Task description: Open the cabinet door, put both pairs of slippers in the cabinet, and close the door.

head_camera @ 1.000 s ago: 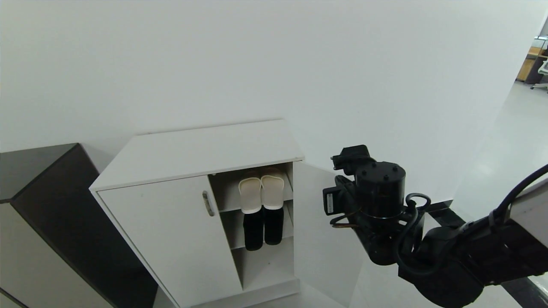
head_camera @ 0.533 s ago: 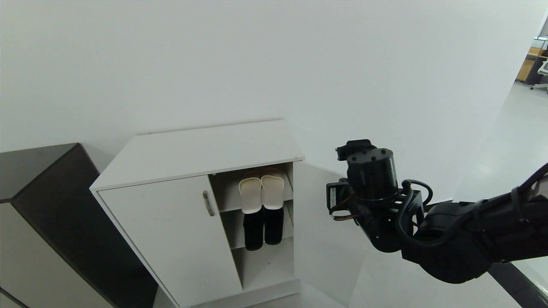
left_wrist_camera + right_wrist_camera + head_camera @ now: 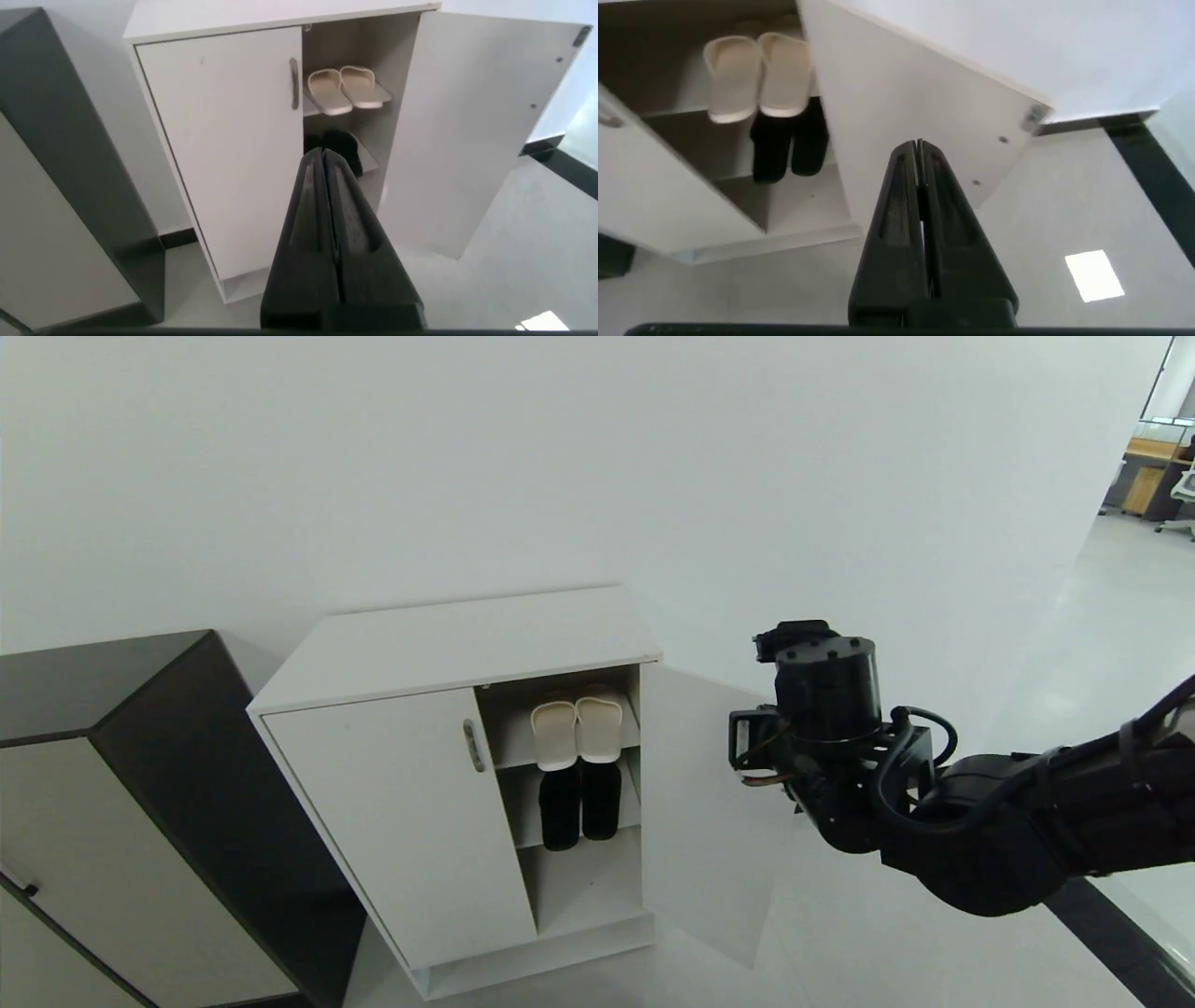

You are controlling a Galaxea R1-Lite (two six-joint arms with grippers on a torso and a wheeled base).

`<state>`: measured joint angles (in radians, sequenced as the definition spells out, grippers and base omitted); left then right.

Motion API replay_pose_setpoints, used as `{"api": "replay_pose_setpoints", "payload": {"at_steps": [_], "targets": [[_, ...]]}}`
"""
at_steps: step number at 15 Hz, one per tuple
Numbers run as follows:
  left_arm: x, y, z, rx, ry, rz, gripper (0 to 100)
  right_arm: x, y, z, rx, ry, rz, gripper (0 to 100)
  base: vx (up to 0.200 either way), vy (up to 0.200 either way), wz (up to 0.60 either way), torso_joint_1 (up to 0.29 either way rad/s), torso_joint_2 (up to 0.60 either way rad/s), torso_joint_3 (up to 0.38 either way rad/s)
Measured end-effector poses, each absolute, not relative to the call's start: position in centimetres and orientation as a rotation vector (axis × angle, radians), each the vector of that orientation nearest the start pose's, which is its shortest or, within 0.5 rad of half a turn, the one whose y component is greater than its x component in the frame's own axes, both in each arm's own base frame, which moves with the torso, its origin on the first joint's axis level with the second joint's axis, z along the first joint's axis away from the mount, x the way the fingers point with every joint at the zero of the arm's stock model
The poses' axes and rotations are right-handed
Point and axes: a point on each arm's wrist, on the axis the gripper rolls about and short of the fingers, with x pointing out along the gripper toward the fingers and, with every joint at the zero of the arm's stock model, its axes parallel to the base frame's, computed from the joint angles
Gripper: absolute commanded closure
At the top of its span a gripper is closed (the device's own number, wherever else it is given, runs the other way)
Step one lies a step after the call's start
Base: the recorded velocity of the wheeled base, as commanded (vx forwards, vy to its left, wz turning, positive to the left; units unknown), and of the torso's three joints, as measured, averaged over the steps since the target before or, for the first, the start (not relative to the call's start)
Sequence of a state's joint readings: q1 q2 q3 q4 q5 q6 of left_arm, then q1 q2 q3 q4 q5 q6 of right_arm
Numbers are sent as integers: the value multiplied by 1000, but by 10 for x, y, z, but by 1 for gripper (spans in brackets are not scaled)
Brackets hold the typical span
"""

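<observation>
Risk sits mostly in the closing push. Both pairs already lie in the cabinet (image 3: 448, 644), white slippers (image 3: 577, 733) on the upper shelf and black slippers (image 3: 579, 812) on the shelf below; the right door (image 3: 700, 803) stands wide open and the left door (image 3: 392, 821) is shut, so I judge closing to be the only step left.

The right gripper (image 3: 920, 149) has its fingers pressed together on nothing and sits near the open door's free edge; whether it touches the panel I cannot tell. The left gripper (image 3: 322, 154) is likewise closed and empty, out in front of the cabinet and apart from it.

Closed fingers give only a narrow contact on a smooth, flat panel; a push set at a slant could skid along the face or slip off the edge, and the door would stay ajar. A push too close to the hinge side would have poor leverage; a hard shove could slam the door so it bounces back open, or nudge the cabinet itself.

The near ends of both pairs seem to reach the shelf fronts; if they overhang, the door may catch on them and stop short, or drag a slipper askew.
</observation>
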<state>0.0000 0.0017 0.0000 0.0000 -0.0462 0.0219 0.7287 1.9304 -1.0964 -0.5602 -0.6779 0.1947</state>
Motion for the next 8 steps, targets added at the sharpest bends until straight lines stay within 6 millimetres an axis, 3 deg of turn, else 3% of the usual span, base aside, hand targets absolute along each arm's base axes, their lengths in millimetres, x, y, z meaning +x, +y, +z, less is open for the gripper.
{"api": "replay_pose_setpoints", "payload": {"at_steps": [5,8], "targets": [[-23,-1,75,23,2,-47,100,341,216,181,76,179,-6,100,0,0,0,0,0,0],[-23,-1,75,23,2,-47,100,366,199,173,94,190,0,100,0,0,0,0,0,0]]}}
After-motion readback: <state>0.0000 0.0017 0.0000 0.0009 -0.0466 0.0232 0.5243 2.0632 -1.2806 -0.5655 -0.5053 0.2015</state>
